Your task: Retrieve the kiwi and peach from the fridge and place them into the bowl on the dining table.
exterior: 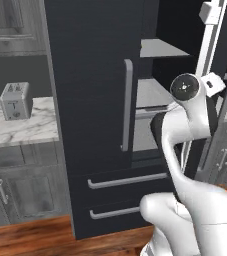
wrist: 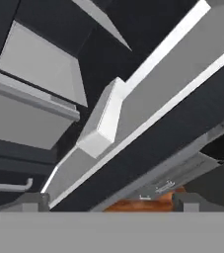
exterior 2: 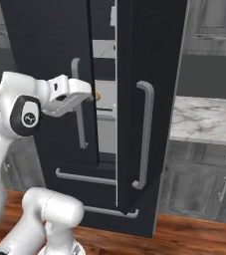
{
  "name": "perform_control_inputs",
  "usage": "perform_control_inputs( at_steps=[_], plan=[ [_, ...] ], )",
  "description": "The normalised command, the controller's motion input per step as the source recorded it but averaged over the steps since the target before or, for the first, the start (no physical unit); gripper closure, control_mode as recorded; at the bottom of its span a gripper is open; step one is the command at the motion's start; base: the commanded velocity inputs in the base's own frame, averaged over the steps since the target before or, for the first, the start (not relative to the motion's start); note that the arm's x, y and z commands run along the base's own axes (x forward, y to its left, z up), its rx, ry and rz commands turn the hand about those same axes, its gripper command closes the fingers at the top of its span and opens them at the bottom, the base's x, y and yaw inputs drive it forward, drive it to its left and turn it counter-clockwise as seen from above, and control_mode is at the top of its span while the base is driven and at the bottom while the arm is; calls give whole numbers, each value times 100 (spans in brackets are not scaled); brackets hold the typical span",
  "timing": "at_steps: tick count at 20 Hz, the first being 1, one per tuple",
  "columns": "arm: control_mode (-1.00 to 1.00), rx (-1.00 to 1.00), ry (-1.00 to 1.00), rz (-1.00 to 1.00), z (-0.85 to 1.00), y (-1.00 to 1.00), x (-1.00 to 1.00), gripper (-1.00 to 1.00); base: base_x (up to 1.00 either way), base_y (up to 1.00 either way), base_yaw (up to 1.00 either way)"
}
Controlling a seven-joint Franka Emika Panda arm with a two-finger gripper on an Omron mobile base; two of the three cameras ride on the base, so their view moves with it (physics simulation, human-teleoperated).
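My jaws stood wide apart with nothing between them, pointed at the inner side and edge of the fridge's open right door. In the right base view a small orange spot, judged to be the peach, lay just past my hand at shelf height; it was too small to confirm.

Handling, as judged:
- Peach: light, round, soft-skinned. It would bruise under hard pressure and roll if nudged. Grip across its widest part, jaws level, and close gently.
- Kiwi: lighter and smaller, with firmer, rougher skin. Centre the jaws well, since a small round body slips out sideways.
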Motion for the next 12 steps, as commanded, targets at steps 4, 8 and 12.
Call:
perform_control_inputs(
  at_steps=[4, 8, 12],
  plan=[
    [-100, -17, 41, -21, 11, 0, 72, -100, 0, 0, 0],
    [-100, -11, 26, -16, 2, -1, 82, -100, 0, 0, 0],
    [-100, -7, 17, -8, 0, -10, 78, -100, 0, 0, 0]
  ],
)
